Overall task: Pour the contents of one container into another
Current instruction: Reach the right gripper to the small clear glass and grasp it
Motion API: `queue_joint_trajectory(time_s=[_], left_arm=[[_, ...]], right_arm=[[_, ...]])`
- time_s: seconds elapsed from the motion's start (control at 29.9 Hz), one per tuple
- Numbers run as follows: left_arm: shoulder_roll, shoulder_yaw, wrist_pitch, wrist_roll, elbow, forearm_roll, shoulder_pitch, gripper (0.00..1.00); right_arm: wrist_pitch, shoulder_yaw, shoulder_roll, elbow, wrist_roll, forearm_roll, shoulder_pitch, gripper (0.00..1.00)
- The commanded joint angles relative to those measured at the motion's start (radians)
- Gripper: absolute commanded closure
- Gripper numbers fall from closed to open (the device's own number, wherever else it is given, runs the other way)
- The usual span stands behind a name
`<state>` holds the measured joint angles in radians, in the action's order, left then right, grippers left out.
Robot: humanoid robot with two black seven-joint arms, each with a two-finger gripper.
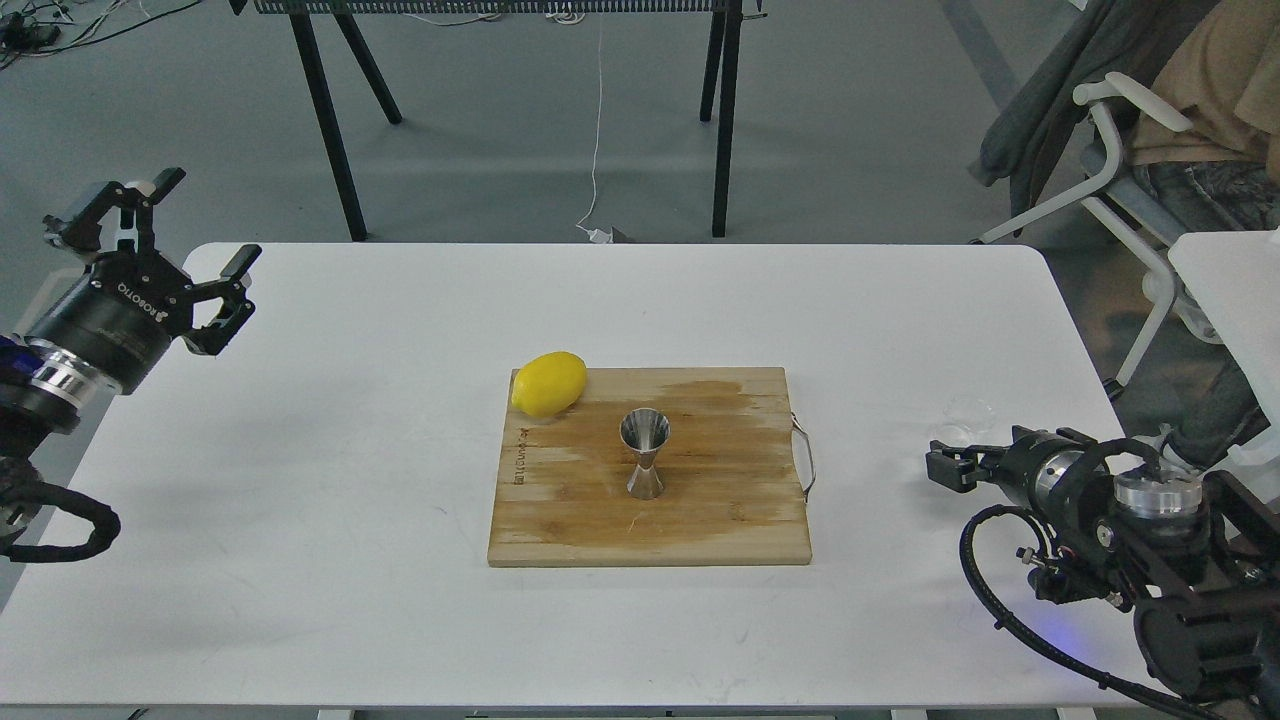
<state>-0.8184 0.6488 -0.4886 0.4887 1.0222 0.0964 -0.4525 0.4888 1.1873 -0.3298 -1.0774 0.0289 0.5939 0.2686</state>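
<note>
Nearest the camera, at the lower right, the right arm is seen, its right gripper (940,466) low over the white table (300,480) and pointing left. It is viewed dark and from the side, and how far it is open cannot be told, nor whether anything is held. Just beyond its tip, near the table's right edge, the clear glass cup (966,418) stands faintly visible; contact cannot be judged.

At the centre lies a wooden cutting board (700,520). The steel jigger (645,454) stands upright on it, well apart from the cup. A lemon (549,383) rests on the board's far left corner.

At the far left, the left gripper (190,265) is held above the table, fingers spread wide, empty.

The step in hand appears to be reaching for the cup. Next, a firm grasp is called for, then an upright carry to the jigger's narrow mouth.
</note>
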Motion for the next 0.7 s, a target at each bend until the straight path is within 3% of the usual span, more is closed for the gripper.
queue_joint_trajectory(time_s=[0.0, 0.67], left_arm=[[0.004, 0.000, 0.000, 0.000, -0.004, 0.000, 0.000, 0.09], [0.007, -0.001, 0.000, 0.000, -0.010, 0.000, 0.000, 0.09]], right_arm=[[0.000, -0.001, 0.005, 0.023, 0.009, -0.003, 0.024, 0.01], [-0.035, -0.008, 0.060, 0.111, 0.019, -0.051, 0.074, 0.06]])
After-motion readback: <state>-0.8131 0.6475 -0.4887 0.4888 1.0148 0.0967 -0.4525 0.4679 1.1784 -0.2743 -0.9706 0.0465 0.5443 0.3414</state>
